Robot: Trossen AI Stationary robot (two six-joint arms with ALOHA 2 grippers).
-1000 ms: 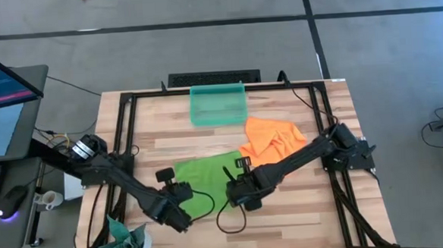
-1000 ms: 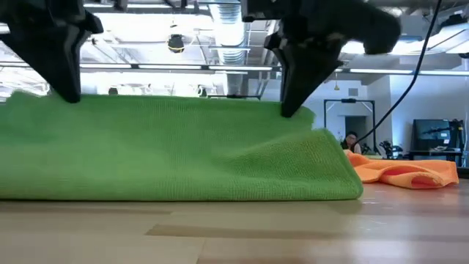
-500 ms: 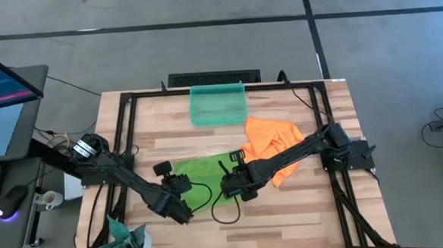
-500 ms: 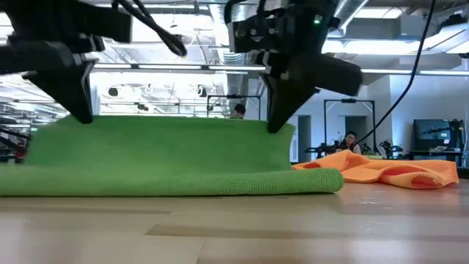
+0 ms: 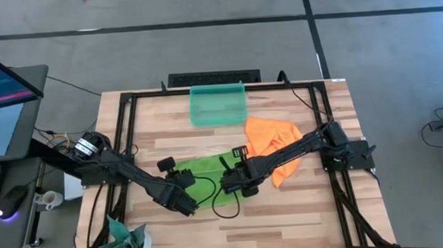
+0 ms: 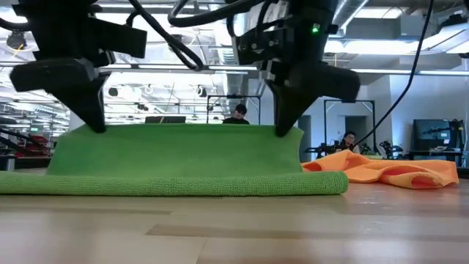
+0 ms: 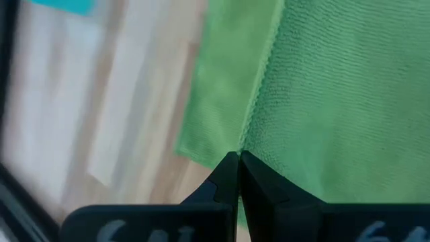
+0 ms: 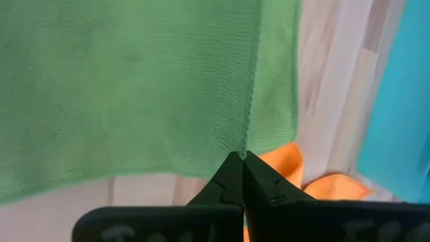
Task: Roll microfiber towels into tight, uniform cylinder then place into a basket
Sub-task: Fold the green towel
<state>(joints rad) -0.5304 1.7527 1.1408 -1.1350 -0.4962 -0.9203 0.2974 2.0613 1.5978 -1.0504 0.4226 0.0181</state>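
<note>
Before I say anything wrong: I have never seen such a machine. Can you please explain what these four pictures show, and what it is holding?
Two robot arms work at a wooden table. One camera looks down from above, one sits at table height, and one rides on each wrist. The left gripper and right gripper are each shut on an edge of the green towel, lifting it so it folds over. Beside it lies the orange towel, crumpled. The teal basket waits at the table's far edge.

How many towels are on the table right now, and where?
2. The green towel lies mid-table, its near edge pinched by the left gripper and right gripper. The orange towel lies crumpled beside it, below the basket.
</note>
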